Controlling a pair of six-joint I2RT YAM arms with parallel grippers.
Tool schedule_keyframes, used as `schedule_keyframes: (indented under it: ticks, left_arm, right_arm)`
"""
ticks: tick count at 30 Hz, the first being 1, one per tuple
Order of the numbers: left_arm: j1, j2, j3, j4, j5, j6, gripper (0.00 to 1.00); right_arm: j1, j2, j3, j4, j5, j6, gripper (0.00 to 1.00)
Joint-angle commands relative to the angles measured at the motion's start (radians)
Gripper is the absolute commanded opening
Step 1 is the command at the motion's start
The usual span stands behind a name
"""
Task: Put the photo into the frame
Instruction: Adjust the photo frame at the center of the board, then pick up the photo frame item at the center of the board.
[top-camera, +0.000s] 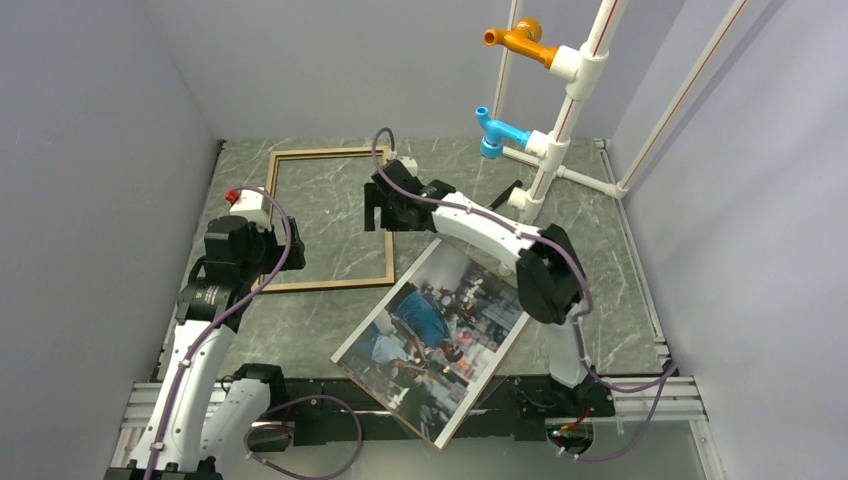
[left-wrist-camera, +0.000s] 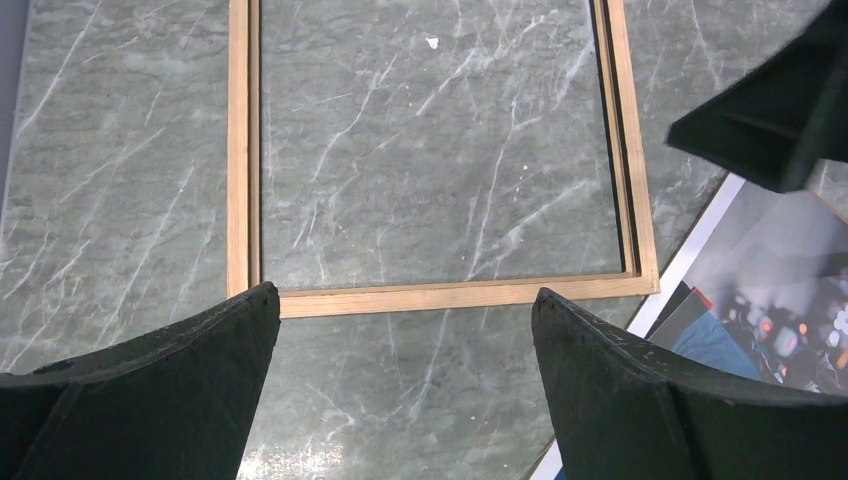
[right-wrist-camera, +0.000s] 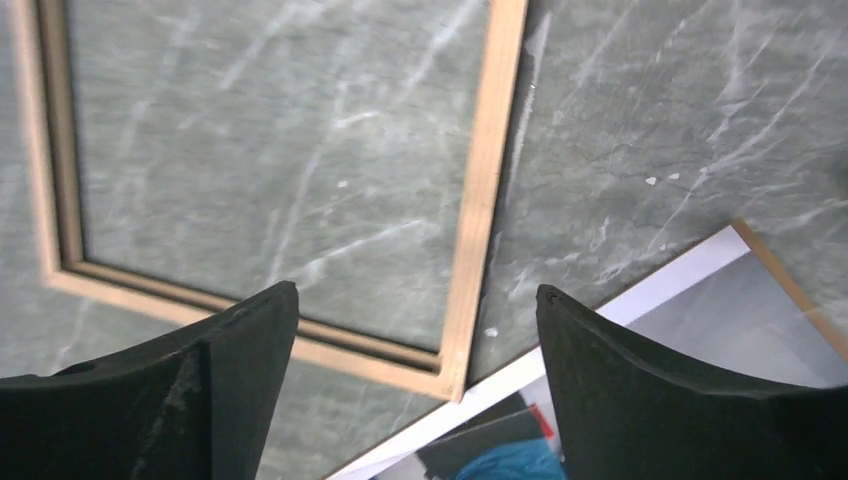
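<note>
Fig. 1. Workcell seen from the near edge, places given relative to the frame. The frame (top-camera: 330, 284) lies flat on the green marbled table (top-camera: 600, 260), pale wood side up, with the tabletop showing through its opening. The photo (top-camera: 440, 330) lies picture side up outside the frame, off its near right corner and turned at an angle to its rails. The photo's left edge is just beside that corner of the frame; whether the two touch cannot be told. A thin brown board (right-wrist-camera: 795, 290) shows as a strip along the photo's edge, beneath it. The right gripper (right-wrist-camera: 415, 292) hangs above the frame's right rail, jaws spread wide, nothing between them. The left gripper (left-wrist-camera: 405, 300) hangs above the frame's near rail, jaws likewise fully apart and empty.
</note>
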Motion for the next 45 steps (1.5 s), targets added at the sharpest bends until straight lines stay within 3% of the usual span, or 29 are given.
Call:
schedule_keyframes:
  ticks: [1, 7, 15, 21, 27, 35, 45]
  left_arm:
    - [0.004, -0.015, 0.018, 0.025, 0.002, 0.01, 0.99]
    - [0.004, -0.013, 0.016, 0.03, 0.05, 0.011, 0.99]
    - [-0.007, 0.0, -0.008, 0.066, 0.249, -0.005, 0.99]
    - [-0.152, 0.113, -0.006, 0.02, 0.258, -0.099, 0.99]
    - [-0.34, 0.216, -0.031, 0.043, 0.232, -0.208, 0.99]
    - [-0.501, 0.333, -0.096, 0.161, 0.242, -0.3, 0.99]
    - [-0.576, 0.456, -0.172, 0.298, 0.237, -0.386, 0.99]
  right_arm:
    - [0.066, -0.165, -0.045, -0.026, 0.1, -0.034, 0.93]
    - [0.153, -0.374, -0.289, -0.053, 0.16, 0.026, 0.98]
    - [0.17, -0.741, -0.712, -0.061, 0.105, 0.179, 0.98]
    - [0.156, -0.967, -0.906, -0.192, 0.109, 0.3, 0.98]
    - [0.026, -1.118, -1.032, -0.287, 0.012, 0.344, 0.99]
    - [-0.148, -1.284, -1.146, -0.322, -0.103, 0.351, 1.0]
    - [-0.31, -1.281, -1.252, -0.282, -0.32, 0.289, 0.99]
